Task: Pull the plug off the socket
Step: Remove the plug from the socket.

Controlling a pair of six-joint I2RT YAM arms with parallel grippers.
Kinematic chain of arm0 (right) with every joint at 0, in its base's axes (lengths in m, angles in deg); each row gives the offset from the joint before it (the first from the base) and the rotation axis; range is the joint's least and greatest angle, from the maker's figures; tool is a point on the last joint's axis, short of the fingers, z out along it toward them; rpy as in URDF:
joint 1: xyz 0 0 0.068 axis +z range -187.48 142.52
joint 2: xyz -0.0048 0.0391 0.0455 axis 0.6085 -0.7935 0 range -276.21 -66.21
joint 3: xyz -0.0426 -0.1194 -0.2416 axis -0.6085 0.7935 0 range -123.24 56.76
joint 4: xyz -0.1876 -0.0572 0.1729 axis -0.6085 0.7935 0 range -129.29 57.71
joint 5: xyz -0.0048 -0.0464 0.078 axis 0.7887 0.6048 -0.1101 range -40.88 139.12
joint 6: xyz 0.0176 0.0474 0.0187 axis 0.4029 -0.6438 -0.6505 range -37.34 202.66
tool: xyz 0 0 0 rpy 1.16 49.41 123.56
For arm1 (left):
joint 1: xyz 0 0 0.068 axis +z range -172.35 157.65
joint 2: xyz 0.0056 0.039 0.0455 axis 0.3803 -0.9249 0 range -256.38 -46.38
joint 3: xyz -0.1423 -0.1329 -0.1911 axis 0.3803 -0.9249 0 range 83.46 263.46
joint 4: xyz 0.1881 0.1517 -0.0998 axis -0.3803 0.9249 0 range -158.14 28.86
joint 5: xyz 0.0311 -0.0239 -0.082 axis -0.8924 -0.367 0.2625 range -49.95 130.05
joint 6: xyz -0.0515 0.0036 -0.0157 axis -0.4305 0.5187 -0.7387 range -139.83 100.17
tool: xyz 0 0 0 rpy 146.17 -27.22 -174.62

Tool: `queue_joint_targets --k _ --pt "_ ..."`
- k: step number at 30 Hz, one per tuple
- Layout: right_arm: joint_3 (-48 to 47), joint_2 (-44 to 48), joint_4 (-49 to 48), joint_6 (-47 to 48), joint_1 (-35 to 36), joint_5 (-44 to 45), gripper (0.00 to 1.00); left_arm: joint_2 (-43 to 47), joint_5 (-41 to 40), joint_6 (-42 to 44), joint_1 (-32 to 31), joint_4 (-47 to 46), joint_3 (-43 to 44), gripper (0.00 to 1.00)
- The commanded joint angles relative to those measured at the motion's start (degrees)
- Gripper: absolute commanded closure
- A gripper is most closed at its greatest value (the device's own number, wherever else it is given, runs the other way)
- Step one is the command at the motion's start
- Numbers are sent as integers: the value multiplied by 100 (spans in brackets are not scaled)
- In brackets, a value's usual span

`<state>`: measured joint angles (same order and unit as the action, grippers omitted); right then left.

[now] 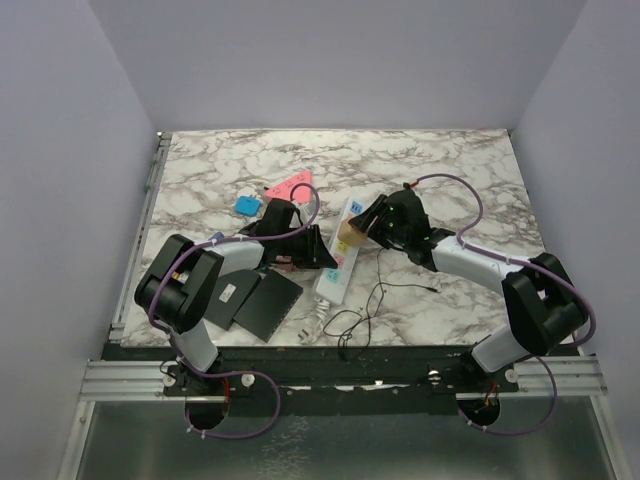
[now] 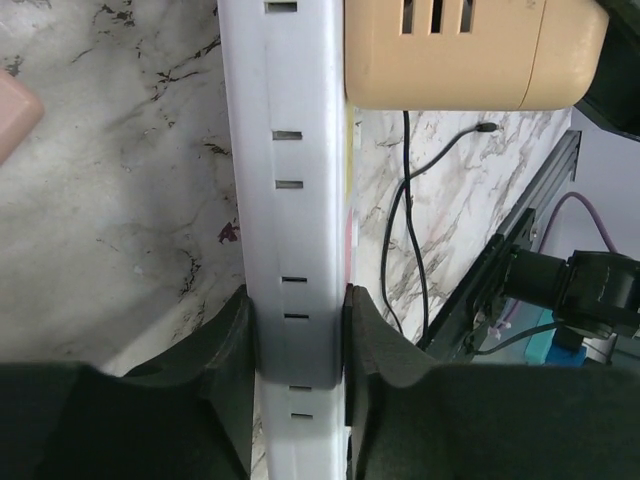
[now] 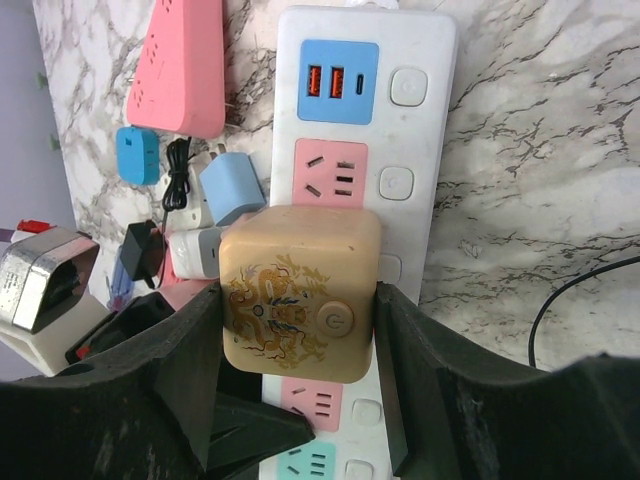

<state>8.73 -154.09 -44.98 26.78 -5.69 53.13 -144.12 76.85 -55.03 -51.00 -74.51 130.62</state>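
Note:
The socket (image 1: 338,262) is a long white power strip lying lengthwise in the middle of the marble table. Its blue, pink and green outlets show in the right wrist view (image 3: 410,130). The plug (image 3: 295,290), a beige cube with a gold dragon print and a round button, sits in one of the middle outlets (image 1: 351,232). My right gripper (image 3: 298,300) is shut on the plug, one finger on each side. My left gripper (image 2: 298,340) is shut across the thickness of the socket (image 2: 290,150), nearer the cord end, with the plug (image 2: 450,50) further along.
A pink triangular power strip (image 1: 290,187) and a blue adapter (image 1: 246,206) lie behind the left arm. Small chargers (image 3: 232,190) sit beside the socket. A flat black pad (image 1: 262,303) lies at the front left. A thin black cable (image 1: 365,310) loops near the table's front edge.

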Motion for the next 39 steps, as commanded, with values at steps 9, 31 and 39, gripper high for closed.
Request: queue_joint_targets --k 9,31,39 --pt "-222 198 639 1291 -33 217 43 41 171 31 -10 -306 -49 100" --pt "-1155 -757 1308 1097 -2 -612 21 151 44 36 -21 -288 -87 100" --pt "-971 -713 1247 861 26 -633 35 103 28 22 -18 -260 -84 100"
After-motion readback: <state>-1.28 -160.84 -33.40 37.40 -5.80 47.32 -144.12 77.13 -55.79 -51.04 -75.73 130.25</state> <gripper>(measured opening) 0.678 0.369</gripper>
